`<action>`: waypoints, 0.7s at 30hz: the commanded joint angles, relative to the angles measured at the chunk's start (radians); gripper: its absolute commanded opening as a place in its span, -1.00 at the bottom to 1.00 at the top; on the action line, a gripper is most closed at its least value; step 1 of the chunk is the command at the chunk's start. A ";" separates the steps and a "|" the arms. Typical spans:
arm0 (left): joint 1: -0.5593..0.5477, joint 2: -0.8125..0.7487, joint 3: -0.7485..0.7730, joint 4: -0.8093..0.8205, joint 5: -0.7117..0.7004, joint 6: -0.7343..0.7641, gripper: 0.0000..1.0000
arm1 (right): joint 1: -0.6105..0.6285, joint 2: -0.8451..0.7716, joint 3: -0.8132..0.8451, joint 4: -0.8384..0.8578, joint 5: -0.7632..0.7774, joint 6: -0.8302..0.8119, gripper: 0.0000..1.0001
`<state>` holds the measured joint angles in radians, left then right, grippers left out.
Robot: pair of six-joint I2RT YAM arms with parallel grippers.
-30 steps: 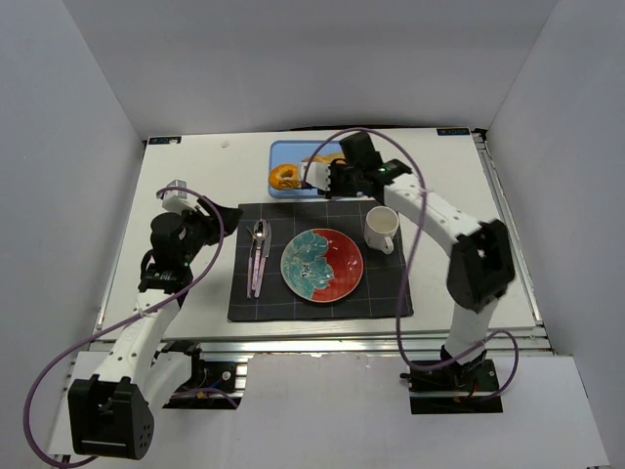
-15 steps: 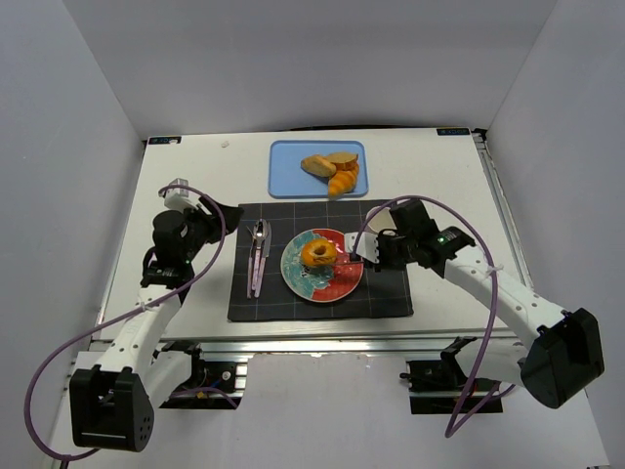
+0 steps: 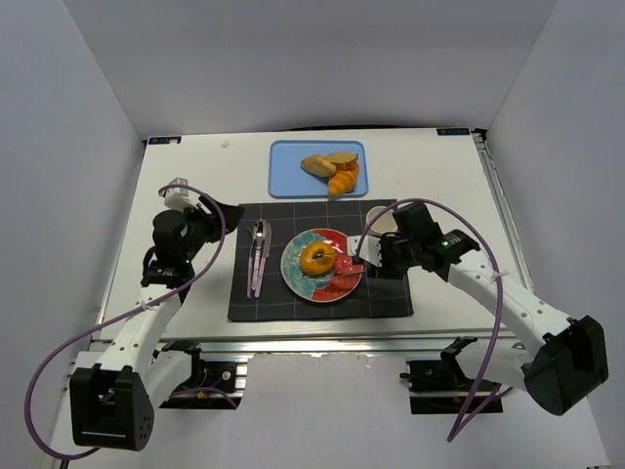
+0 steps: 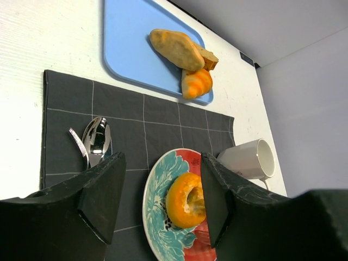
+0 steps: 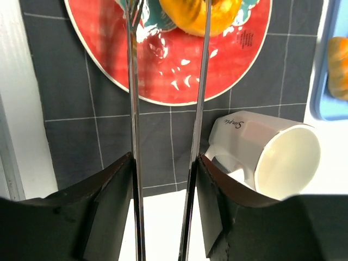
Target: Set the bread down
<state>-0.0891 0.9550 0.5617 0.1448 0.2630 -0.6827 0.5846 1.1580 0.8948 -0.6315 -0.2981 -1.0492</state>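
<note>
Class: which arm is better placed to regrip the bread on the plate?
Right. The right gripper, open, sits at the plate's edge, pointing at the bread; the left gripper hangs beyond the cutlery.

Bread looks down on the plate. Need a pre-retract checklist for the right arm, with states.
1. bread resting on plate: ok.
2. right tool open: ok, jaws apart in the right wrist view.
3. right tool free of the bread: cannot tell, the jaw ends leave the frame right at it.
4. mug clear of the retract path: not ok, it stands close beside the right tool.
5. left tool open, empty, off to the side of the plate: ok.
</note>
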 commanded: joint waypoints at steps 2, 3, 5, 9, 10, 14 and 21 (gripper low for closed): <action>-0.003 -0.019 -0.008 0.030 0.008 -0.012 0.33 | 0.000 -0.057 0.068 -0.023 -0.047 0.021 0.03; -0.004 -0.016 -0.006 0.030 0.012 -0.011 0.33 | -0.005 -0.064 0.076 -0.020 -0.049 0.029 0.01; -0.004 -0.012 0.003 0.029 0.013 -0.006 0.33 | -0.023 -0.086 0.110 0.004 -0.077 0.084 -0.04; -0.004 0.002 0.006 0.039 0.021 -0.008 0.33 | -0.136 -0.095 0.147 0.110 -0.107 0.236 -0.25; -0.003 0.008 0.006 0.048 0.022 -0.014 0.33 | -0.219 -0.081 0.153 0.125 -0.125 0.264 -0.29; -0.003 0.018 0.009 0.056 0.031 -0.012 0.34 | -0.425 -0.009 0.181 0.185 -0.128 0.461 -0.75; -0.004 0.018 0.012 0.055 0.033 -0.009 0.33 | -0.649 0.130 0.089 0.370 0.111 0.785 -1.00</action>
<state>-0.0891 0.9783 0.5617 0.1726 0.2787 -0.6930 -0.0334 1.2572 1.0214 -0.3763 -0.3046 -0.4683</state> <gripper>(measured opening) 0.666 0.182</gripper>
